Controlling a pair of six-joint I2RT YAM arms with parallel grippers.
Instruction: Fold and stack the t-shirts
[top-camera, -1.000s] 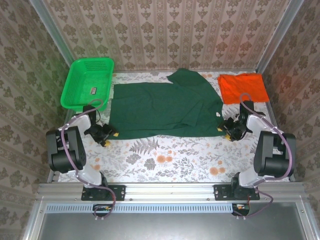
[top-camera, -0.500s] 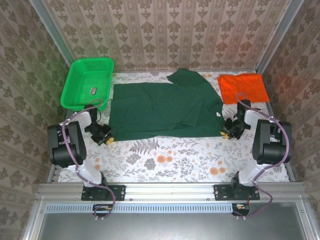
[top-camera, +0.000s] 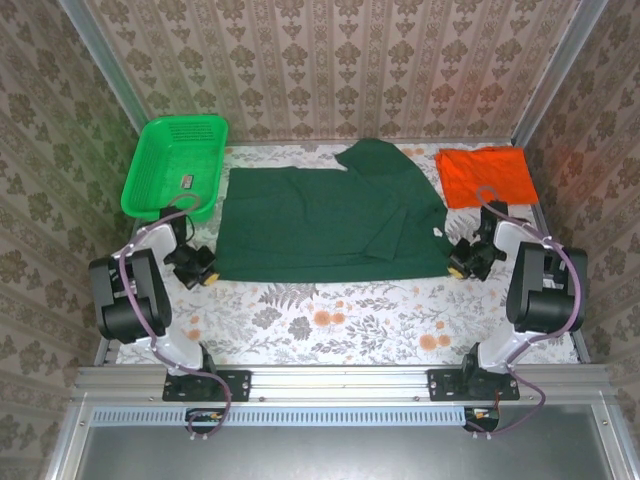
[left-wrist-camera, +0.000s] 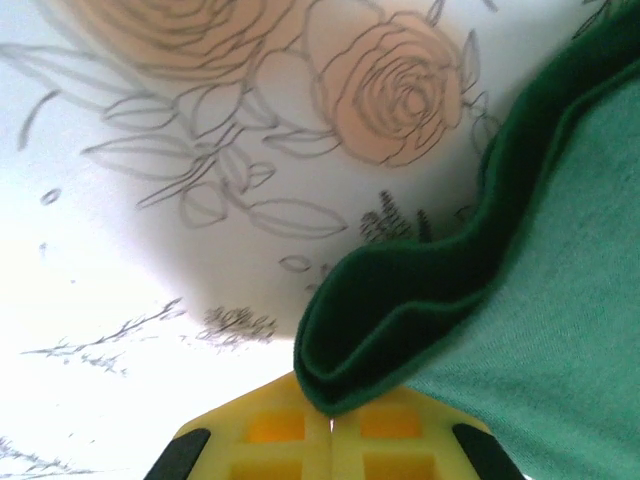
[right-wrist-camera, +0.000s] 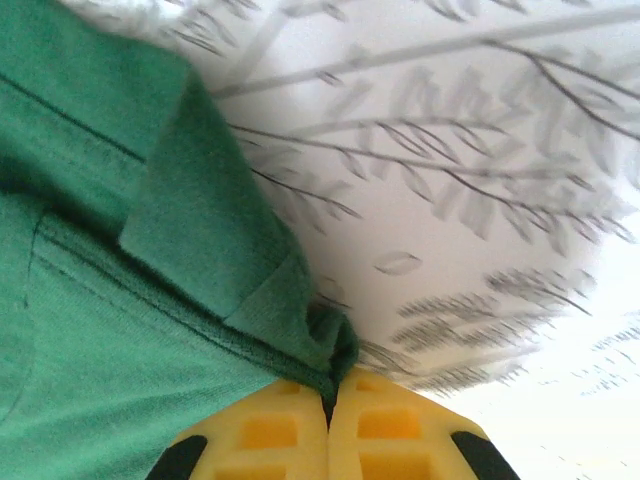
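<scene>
The dark forest-green t-shirt (top-camera: 325, 215) lies spread across the middle of the floral table. My left gripper (top-camera: 207, 274) is shut on its near left corner (left-wrist-camera: 345, 375), the doubled hem pinched between the yellow pads (left-wrist-camera: 270, 435). At the near right corner (right-wrist-camera: 320, 350) my right gripper (top-camera: 458, 266) is shut on the cloth too, the fabric bunched between its yellow pads (right-wrist-camera: 390, 430). The bright orange t-shirt (top-camera: 487, 176) rests folded at the back right, apart from both grippers.
A bright green mesh basket (top-camera: 176, 165) stands at the back left with a small object inside. Patterned walls close in the table on three sides. The floral tablecloth (top-camera: 340, 320) stretches bare between the shirt and the arm bases.
Both grippers have closed on the shirt's near corners. The shirt's near hem now lies straighter.
</scene>
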